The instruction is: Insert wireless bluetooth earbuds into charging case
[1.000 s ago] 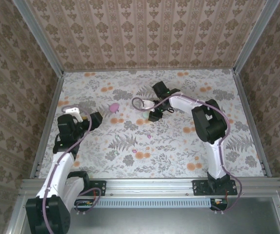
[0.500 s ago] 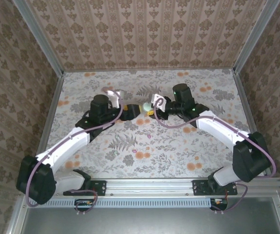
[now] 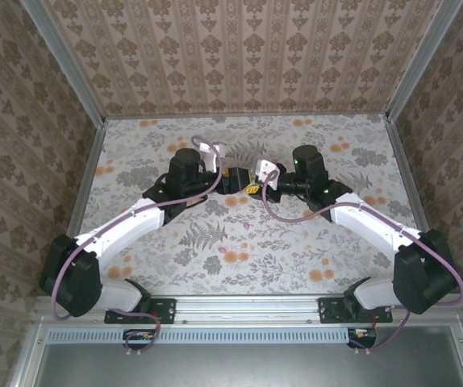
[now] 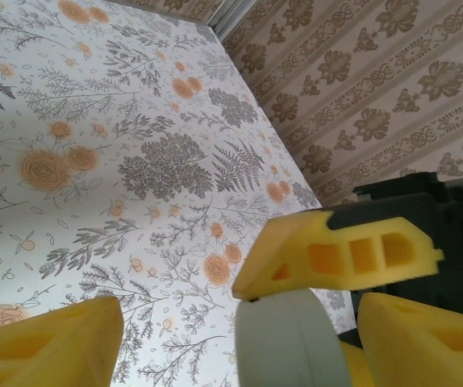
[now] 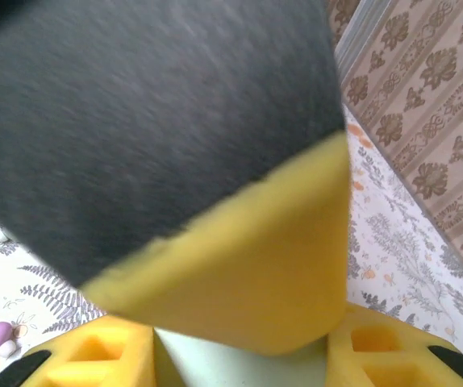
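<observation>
On the flower-patterned bench, the left arm and right arm stand nose to nose. The right jaws are narrowed onto a mint case, and the left jaws stand wide astride it. A pink earbud lies on the bench, off to one side of the right jaws and well apart.

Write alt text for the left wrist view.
A rounded mint case sits between the spread yellow fingers of the left claw, with one yellow finger of the right claw lying against its top. Behind them stretches a floral table cover, ending at a patterned wall.
</observation>
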